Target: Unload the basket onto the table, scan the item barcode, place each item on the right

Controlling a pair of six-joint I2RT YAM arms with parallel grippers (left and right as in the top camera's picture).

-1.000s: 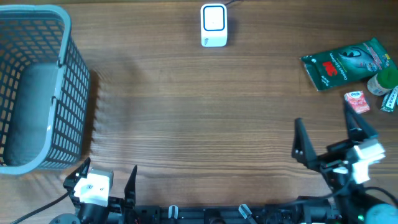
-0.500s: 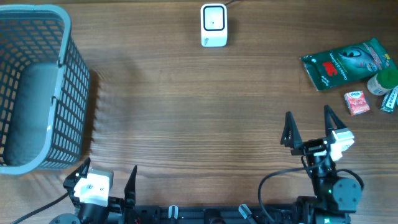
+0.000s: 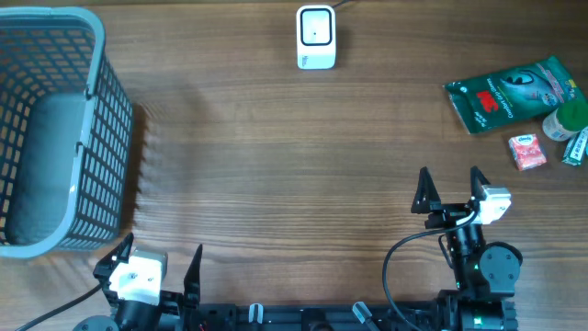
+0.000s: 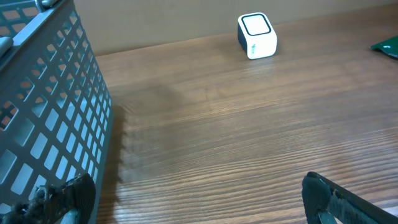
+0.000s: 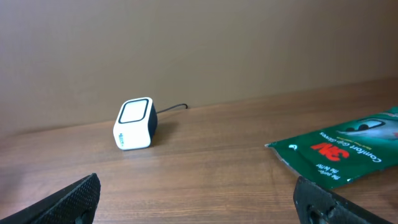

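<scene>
Pouch [image 3: 514, 94], green, flat, probably light crinkly film, slippery: lies at far right, well apart from scanner [image 3: 315, 37]. Take by an edge. Right gripper [image 3: 449, 181] and left gripper [image 3: 160, 250] spread, empty.

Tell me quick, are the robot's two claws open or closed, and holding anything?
Left gripper: open, holding nothing.
Right gripper: open, holding nothing.
</scene>
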